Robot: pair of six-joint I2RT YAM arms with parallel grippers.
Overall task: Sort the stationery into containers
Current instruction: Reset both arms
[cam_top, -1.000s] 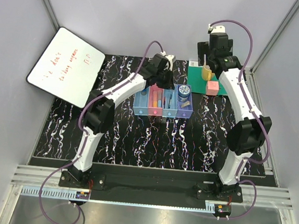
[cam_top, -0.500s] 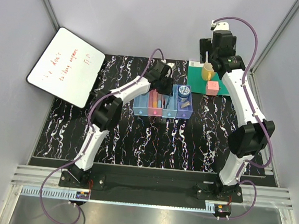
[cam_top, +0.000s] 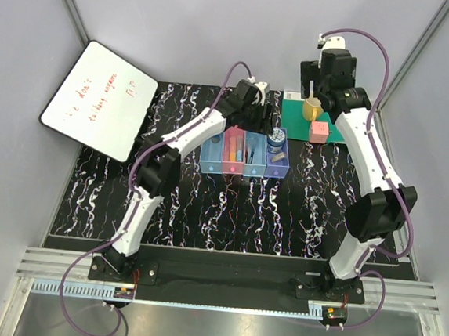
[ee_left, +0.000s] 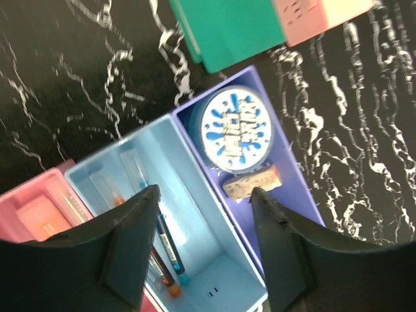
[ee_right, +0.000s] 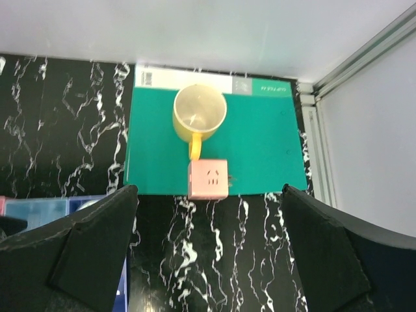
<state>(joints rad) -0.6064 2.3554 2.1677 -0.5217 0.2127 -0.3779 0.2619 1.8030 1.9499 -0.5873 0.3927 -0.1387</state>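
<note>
- Left wrist view: the left gripper (ee_left: 205, 195), shut a moment ago, now has its fingers apart and holds nothing.
- The pens (ee_left: 166, 250) lie under it in the light blue tray (ee_left: 214, 286), so that drop looks done.
- The right gripper (ee_right: 208, 192) is wide open and empty.

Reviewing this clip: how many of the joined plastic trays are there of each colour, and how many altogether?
Light blue translucent plastic trays: 2 (the other is third in the row)
Pink translucent plastic tray: 1
Purple translucent plastic tray: 1
Total: 4
</note>
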